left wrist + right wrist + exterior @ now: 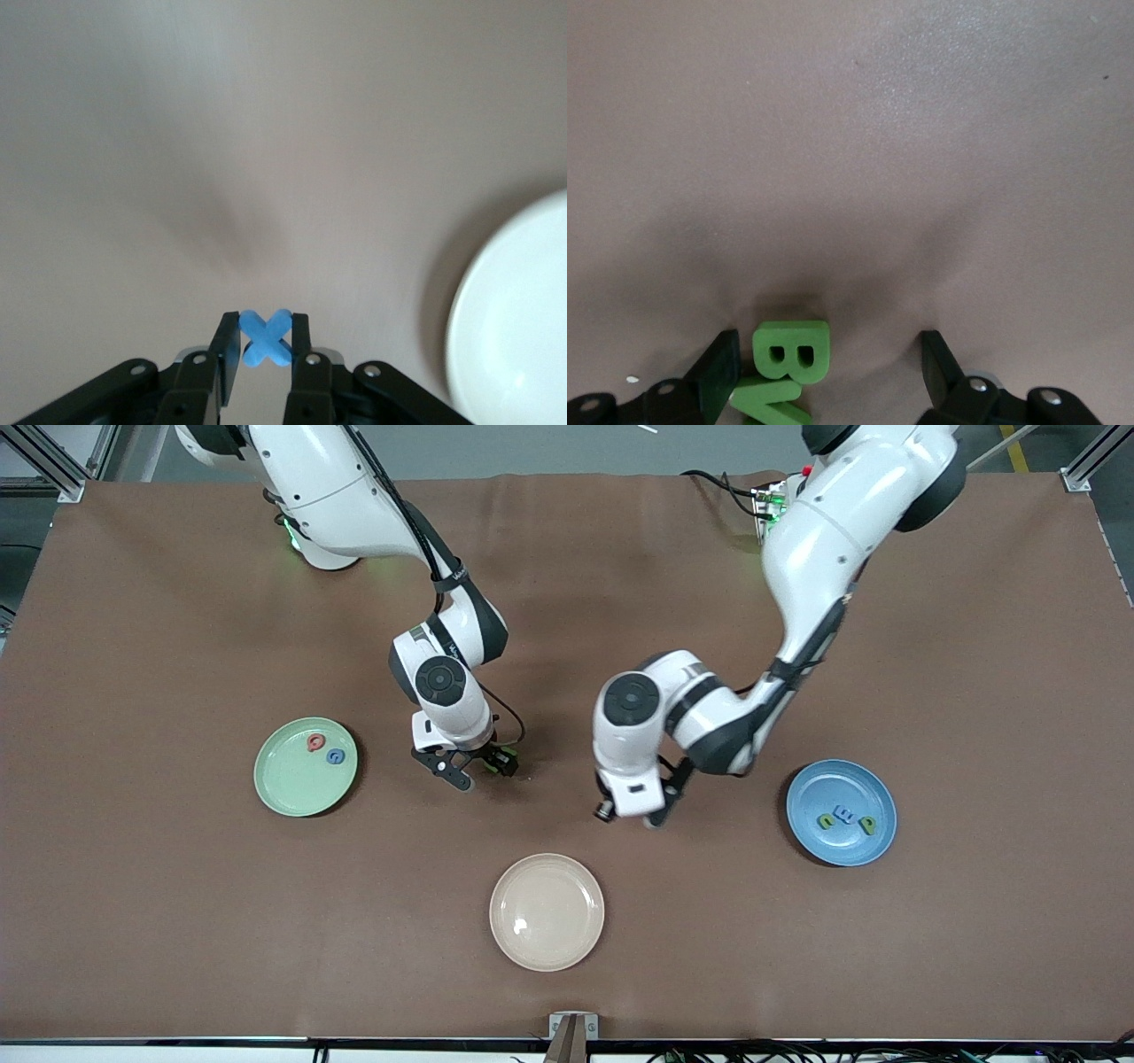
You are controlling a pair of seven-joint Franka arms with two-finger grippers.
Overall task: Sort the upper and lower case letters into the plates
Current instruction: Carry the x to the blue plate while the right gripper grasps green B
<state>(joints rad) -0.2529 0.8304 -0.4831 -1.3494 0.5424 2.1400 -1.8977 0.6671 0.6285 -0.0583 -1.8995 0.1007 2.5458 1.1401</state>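
Note:
My left gripper (266, 320) is shut on a blue letter X (266, 340) and holds it above the bare table, between the cream plate and the blue plate; the gripper also shows in the front view (654, 820). My right gripper (831, 343) is open, low at the table mid-way, its jaws around a green letter B (790, 361) that lies close to one finger, with a second green letter (769, 409) partly under it. The pale green plate (292, 788) holds a red letter (315, 742) and a blue letter (335, 756). The blue plate (842, 846) holds three letters (844, 815).
A cream-beige plate (547, 921) with nothing in it lies nearest to the front camera, mid-table; its rim shows in the left wrist view (523, 336). Both arms reach in over the table's middle. The brown mat (177, 921) covers the table.

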